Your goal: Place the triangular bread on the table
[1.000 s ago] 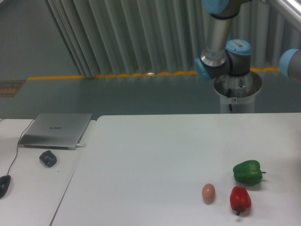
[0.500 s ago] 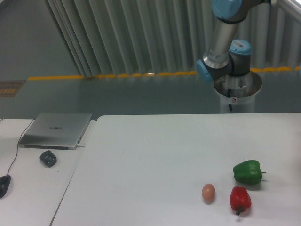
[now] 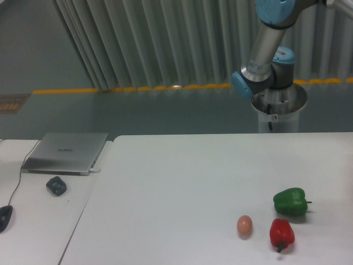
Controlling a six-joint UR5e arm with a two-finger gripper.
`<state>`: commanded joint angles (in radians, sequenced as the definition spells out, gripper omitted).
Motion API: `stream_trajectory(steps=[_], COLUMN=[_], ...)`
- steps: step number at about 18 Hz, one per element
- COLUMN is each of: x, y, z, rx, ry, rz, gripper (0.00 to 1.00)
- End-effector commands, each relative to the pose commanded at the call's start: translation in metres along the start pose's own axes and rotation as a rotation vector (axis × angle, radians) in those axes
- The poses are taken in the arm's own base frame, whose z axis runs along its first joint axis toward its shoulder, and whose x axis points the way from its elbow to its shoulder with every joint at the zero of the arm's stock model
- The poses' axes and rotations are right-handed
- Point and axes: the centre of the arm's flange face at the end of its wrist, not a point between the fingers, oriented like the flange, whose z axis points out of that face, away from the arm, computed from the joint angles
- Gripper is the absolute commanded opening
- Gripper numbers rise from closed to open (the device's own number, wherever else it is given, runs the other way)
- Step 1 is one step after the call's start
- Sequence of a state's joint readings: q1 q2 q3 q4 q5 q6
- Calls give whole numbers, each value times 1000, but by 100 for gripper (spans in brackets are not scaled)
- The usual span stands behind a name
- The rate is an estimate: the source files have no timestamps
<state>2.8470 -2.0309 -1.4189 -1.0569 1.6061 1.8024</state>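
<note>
The triangular bread is out of view in the camera view. The large white table (image 3: 182, 182) fills the lower middle and right. Only the robot arm's base and lower links (image 3: 265, 61) show at the top right, behind the table's far edge. The gripper is out of frame, so its state does not show.
A green pepper (image 3: 290, 201), a red pepper (image 3: 282, 234) and a small tan egg (image 3: 244, 225) lie at the table's front right. To the left stands a narrower white desk with a silver laptop (image 3: 66, 153), a dark small object (image 3: 56, 185) and a mouse (image 3: 4, 216).
The arm's upper link has swung to the right and upward, and the blue joint that showed at the right edge has left the frame. The objects on the table have not moved.
</note>
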Motion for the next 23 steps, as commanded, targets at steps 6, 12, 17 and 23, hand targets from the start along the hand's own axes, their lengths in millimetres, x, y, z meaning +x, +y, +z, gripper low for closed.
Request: stream_trajectory(steps=[6,12,17,23], x=[2,1,2,2], y=[11,23,19,10], z=[28,51,57,61], rx=[3,10,11,13], ry=[44,73,82,89], rz=[-39,-98,-135,-164], gripper=[100,100,100,100])
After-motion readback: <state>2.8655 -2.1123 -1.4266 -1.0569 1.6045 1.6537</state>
